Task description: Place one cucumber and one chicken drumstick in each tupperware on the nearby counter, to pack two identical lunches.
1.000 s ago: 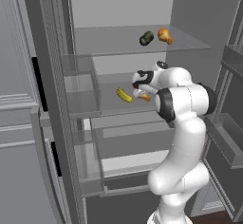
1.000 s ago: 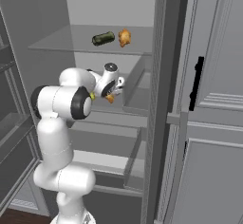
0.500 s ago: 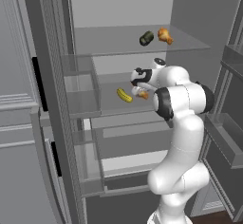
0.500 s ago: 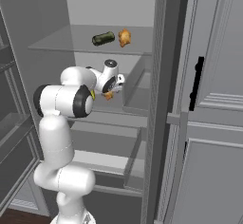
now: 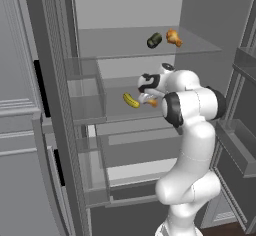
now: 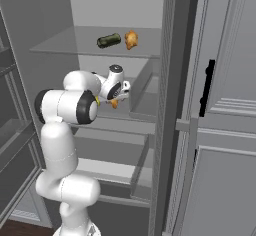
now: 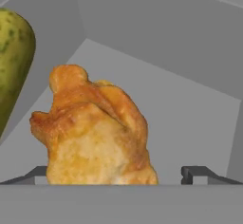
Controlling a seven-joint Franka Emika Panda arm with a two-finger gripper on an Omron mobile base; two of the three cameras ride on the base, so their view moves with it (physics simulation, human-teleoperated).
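Fridge interior, door swung wide, grey shelves. Middle shelf (image 5: pixel 115 111) carries a yellowish-green cucumber (image 5: pixel 131 100) and a chicken drumstick (image 7: pixel 95 128); upper shelf (image 6: pixel 65 45) has the dark green cucumber (image 6: pixel 108 40) and second drumstick (image 6: pixel 131 39) side by side. Gripper (image 7: pixel 126 174) is on the middle shelf, jaws spread fully, nothing held, drumstick sitting between the two tips (image 7: pixel 197 173) and nearest the camera. Looks like the pick of that drumstick is the step in hand.

Advice:
- meat sits closer to one tip than the other; centre before closing or it'll get shoved sideways
- go in a touch deeper so the pads land on the fat meaty end, not the knobbly edge
- cucumber is just beside it, keep the outer tip off it
- lift straight up, then back out clear of the upper shelf
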